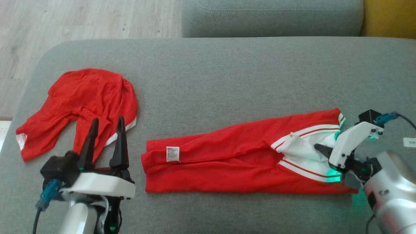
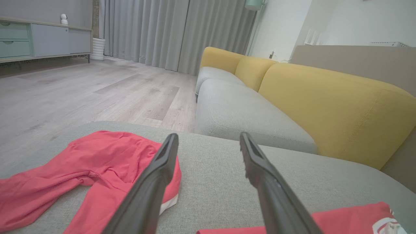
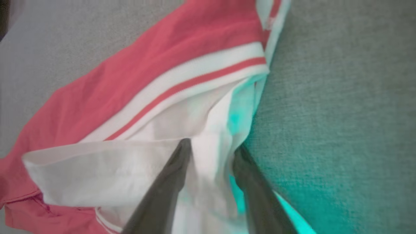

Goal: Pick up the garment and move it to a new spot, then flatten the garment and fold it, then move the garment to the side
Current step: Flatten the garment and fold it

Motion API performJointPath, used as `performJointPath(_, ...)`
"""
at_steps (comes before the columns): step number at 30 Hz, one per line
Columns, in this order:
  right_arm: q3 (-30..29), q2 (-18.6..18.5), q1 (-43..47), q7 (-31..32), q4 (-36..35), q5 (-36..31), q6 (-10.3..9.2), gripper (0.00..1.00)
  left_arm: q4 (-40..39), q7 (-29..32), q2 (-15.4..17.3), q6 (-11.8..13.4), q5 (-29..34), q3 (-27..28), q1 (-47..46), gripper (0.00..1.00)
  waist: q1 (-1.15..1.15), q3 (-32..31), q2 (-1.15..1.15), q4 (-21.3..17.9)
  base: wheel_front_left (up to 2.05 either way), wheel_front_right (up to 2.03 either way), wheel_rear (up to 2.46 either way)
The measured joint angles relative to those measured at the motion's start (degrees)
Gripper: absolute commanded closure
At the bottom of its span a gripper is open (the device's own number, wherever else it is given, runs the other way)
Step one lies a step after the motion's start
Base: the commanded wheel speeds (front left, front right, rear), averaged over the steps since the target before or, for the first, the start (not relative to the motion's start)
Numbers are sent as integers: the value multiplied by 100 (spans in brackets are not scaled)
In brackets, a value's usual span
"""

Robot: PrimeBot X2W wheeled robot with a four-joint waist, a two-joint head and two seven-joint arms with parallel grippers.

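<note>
Right gripper (image 3: 211,148) fingers stand slightly apart astride the white striped end of the red garment (image 1: 227,156), which lies long across the lower middle. Left gripper (image 1: 108,119) fingers are spread, holding nothing, near crumpled red cloth (image 1: 87,94) at left on the grey cushion (image 1: 227,81).

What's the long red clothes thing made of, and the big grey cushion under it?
The long red garment looks like thin sporty mesh, probably polyester: it is matte with a fine dotted texture and soft creases, and has smoother white striped trim. The grey cushion looks like coarse woven upholstery fabric, matte and speckled.
</note>
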Motion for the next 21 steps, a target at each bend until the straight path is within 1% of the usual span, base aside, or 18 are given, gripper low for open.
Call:
performJointPath(2,46,25,20,-183,-12,0,0,100,36,0,-24,-22,68,26,0,0,0,-9,0,-1,0,0,0)
performJointPath(4,98,57,52,-372,-30,0,0,100,73,0,-58,-94,104,80,1,0,0,-15,0,-13,0,0,0)
performJointPath(8,107,2,96,-622,-42,2,2,100,111,0,-153,-154,130,197,2,0,0,-39,0,-70,0,0,0)
performJointPath(11,94,-237,87,-866,-40,-12,2,100,132,0,-202,-207,178,232,15,0,0,-70,0,-120,0,0,0)
performJointPath(12,94,-237,87,-866,-40,-12,2,100,132,0,-202,-207,178,232,15,0,0,-70,0,-120,0,0,0)
performJointPath(15,33,-625,44,-1135,35,-163,2,100,134,0,-224,-212,218,357,30,0,0,-97,0,-176,0,0,0)
performJointPath(17,29,-795,-53,-1237,73,-293,2,100,135,0,-225,-254,219,394,40,0,0,-117,0,-211,0,0,0)
performJointPath(19,97,-859,-140,-1329,42,-419,2,100,135,0,-250,-290,270,408,44,0,0,-148,0,-235,0,0,0)
performJointPath(21,176,-844,-168,-1412,-140,-477,2,100,138,-1,-289,-303,275,479,65,0,0,-191,0,-250,0,0,0)
